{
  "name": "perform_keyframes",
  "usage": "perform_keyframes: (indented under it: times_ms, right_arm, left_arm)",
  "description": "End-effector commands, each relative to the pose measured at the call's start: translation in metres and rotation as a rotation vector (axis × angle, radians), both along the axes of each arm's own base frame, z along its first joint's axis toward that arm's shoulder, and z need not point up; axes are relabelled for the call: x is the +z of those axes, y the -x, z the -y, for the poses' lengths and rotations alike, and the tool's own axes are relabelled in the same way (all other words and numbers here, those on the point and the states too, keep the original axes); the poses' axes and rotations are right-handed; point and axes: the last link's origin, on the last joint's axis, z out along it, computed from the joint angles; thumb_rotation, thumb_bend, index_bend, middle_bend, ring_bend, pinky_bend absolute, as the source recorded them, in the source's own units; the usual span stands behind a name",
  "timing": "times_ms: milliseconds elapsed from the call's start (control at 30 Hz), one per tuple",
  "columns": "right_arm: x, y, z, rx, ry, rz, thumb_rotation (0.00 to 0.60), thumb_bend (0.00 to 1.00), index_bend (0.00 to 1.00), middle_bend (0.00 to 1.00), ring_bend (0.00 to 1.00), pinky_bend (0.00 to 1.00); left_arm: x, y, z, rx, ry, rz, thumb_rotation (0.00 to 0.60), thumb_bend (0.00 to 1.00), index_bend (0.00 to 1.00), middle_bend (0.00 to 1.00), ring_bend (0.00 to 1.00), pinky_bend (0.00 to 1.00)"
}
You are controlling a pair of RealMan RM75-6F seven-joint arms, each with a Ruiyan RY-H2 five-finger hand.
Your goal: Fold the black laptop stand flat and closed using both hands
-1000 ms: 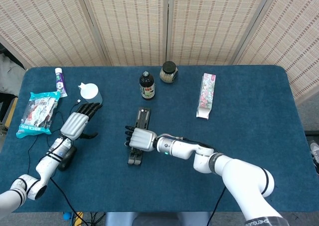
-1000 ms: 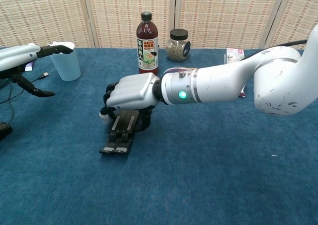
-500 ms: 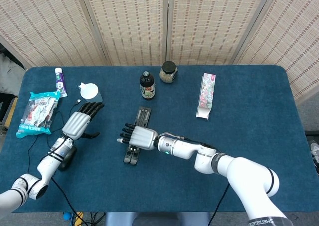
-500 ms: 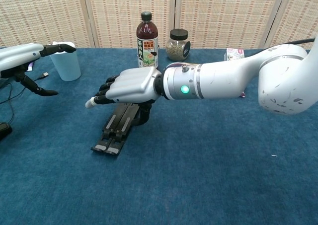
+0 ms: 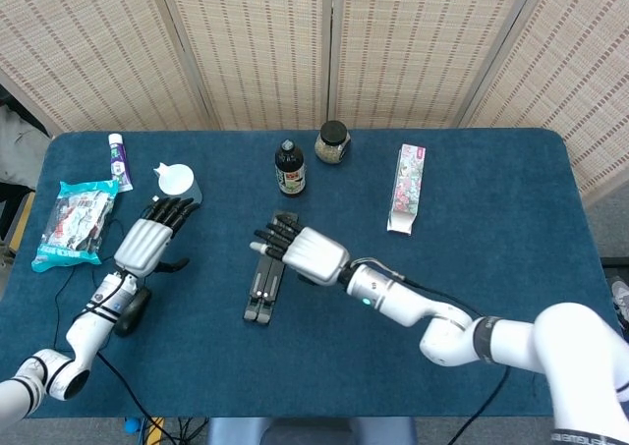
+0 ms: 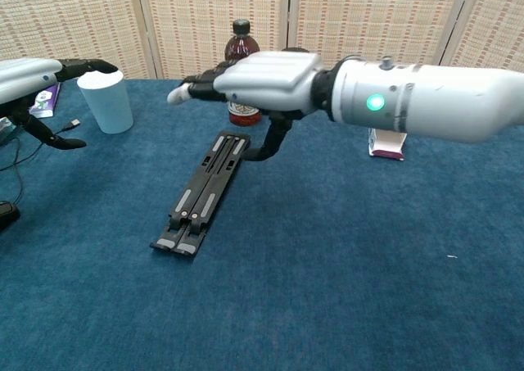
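- Stand [image 5: 267,271]: lying flat and closed on the blue table [image 5: 511,219], near the middle, its long axis running from the bottle [image 5: 289,168] toward the near edge
- Right hand [image 5: 303,250]: hovering over the stand's far end, fingers spread, holding nothing; a second ago it was pressing down on the stand, and it has since lifted clear
- Left hand [image 5: 150,239]: hanging open well left of the stand, fingers extended toward the cup [image 5: 178,180], holding nothing; barely shifted since the earlier frames
- Head view only: snack bag [image 5: 77,221] and tube [image 5: 119,161] are sitting at the table's left edge, and the carton [image 5: 408,188] is showing in full on the right
- Chest view only: the gap between right hand [image 6: 262,80] and stand [image 6: 202,192] is showing plainly; the bottle [image 6: 239,35] is partly hidden behind the hand
- Jar [image 5: 333,141]: standing just right of the bottle
- Room: woven folding screens [image 5: 324,42] are standing behind the table
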Motion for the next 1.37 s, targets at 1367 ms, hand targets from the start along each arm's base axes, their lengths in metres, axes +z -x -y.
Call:
perform_keyframes:
  times_ms: [1367]
  right_arm:
    - [0.188,0.247,-0.207,-0.86,0.571,0.206,0.6,0.19,0.0,0.02,0.0,0.0]
  left_arm:
    - [0.07,0.051,0.181,0.308,-0.295,-0.087,0.6,0.17,0.05,0.03,0.0,0.02]
